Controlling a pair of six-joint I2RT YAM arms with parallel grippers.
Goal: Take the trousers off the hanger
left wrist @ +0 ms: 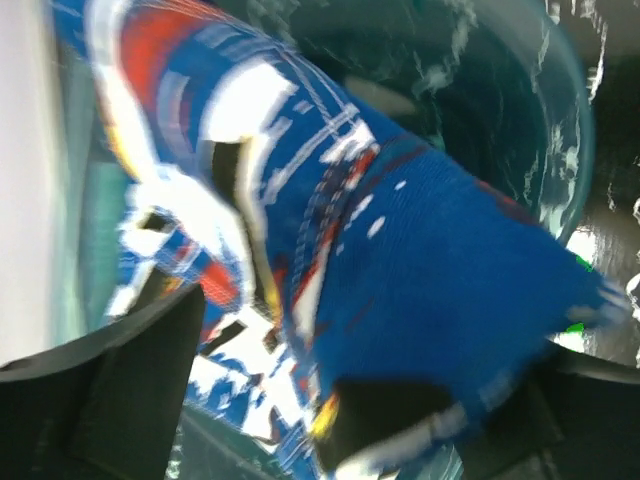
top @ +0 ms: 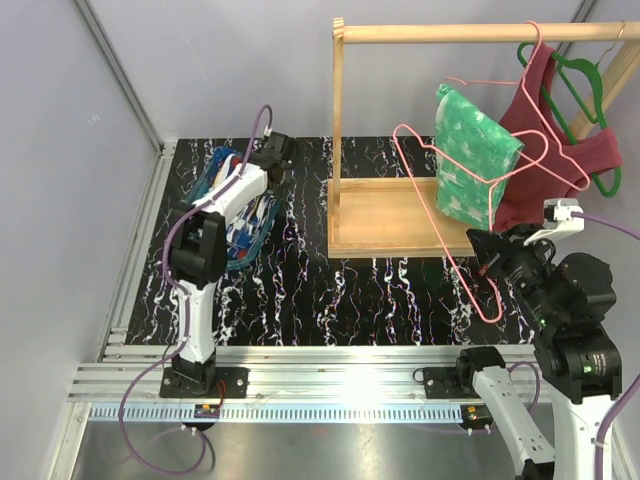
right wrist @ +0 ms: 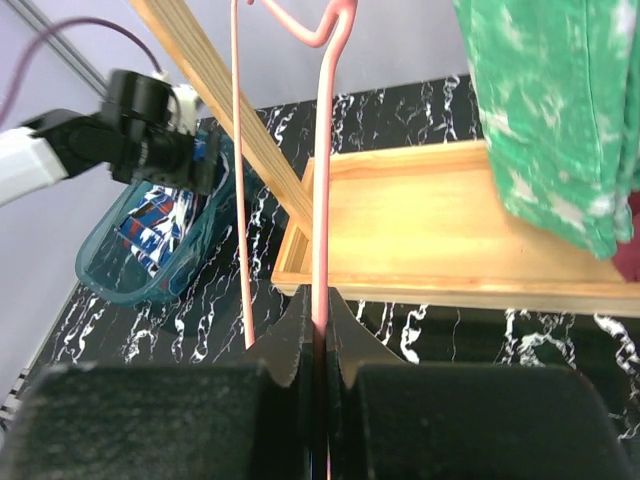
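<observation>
The blue printed trousers (top: 245, 225) lie in a teal basket (top: 212, 180) at the back left. My left gripper (top: 268, 158) hovers over the basket's far end. In the blurred left wrist view the trousers (left wrist: 400, 230) fill the frame and the gripper (left wrist: 370, 350) has its fingers (left wrist: 110, 390) wide apart around the cloth. My right gripper (top: 487, 262) is shut on the wire of a bare pink hanger (top: 470, 270), tilted off the rack; the grip shows in the right wrist view (right wrist: 322, 300). The green mottled trousers (top: 472, 165) hang under the rail.
A wooden rack with a top rail (top: 470, 33), post (top: 338, 110) and base tray (top: 390, 220) stands at the back right. A dark red tank top (top: 560, 150) and a green hanger (top: 585, 95) hang on the rail. Walls enclose left and back.
</observation>
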